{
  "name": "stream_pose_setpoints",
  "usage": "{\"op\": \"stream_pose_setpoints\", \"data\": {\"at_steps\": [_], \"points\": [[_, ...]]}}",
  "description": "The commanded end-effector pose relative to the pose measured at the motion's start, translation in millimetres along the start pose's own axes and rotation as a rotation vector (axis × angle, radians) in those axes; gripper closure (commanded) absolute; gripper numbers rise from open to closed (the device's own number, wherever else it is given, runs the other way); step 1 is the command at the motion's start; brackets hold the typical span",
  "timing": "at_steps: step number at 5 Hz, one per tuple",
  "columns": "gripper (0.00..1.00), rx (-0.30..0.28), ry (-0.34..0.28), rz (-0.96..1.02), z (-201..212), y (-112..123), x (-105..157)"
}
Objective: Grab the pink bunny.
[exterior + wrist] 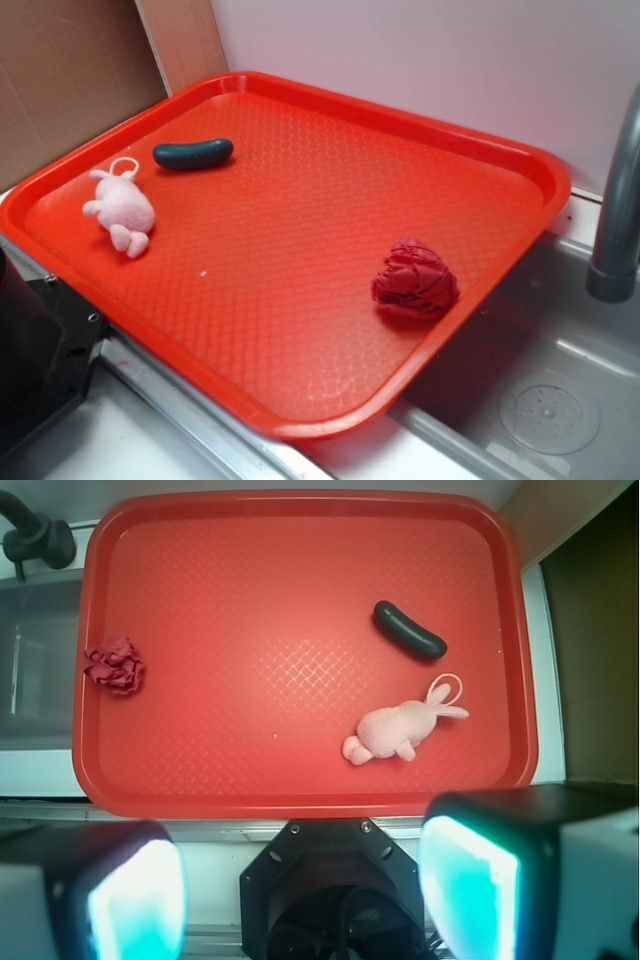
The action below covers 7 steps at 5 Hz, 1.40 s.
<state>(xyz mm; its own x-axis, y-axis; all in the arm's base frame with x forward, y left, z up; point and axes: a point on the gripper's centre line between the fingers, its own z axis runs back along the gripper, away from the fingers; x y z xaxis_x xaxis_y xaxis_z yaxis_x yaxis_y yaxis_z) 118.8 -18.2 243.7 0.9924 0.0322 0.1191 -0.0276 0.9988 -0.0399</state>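
My fingers (pixel 300 900) hang spread wide, empty, above the tray's near rim. The fuzzy pink bunny (pixel 122 207) lies on the dimpled red tray (pixel 330 100), beside a smooth green pickle (pixel 193 153); a wrinkly red cloth ball (pixel 414 279) sits well apart.

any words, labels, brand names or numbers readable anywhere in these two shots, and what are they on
No readable text in either view.
The red tray shows only an embossed texture, no lettering.
The pink bunny, the dark green pickle and the red cloth ball show no tags or print.
The cardboard and the sink are unmarked.
The gripper shows no marking; its fingers are only glowing pads.
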Motion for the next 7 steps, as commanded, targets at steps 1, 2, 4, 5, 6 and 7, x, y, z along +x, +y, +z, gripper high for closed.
{"op": "stream_pose_setpoints", "data": {"at_steps": [1,2,4,5,6,7], "points": [[0.00,0.000,0.000,0.000,0,0,0],[0.00,-0.003,-0.019,0.117,-8,10,12],[0.00,0.056,-0.102,0.564,-40,43,33],[0.00,0.065,-0.120,0.794,-64,59,26],[0.00,0.087,-0.113,0.943,-83,72,17],[0.00,0.126,-0.157,1.066,-113,84,11]]}}
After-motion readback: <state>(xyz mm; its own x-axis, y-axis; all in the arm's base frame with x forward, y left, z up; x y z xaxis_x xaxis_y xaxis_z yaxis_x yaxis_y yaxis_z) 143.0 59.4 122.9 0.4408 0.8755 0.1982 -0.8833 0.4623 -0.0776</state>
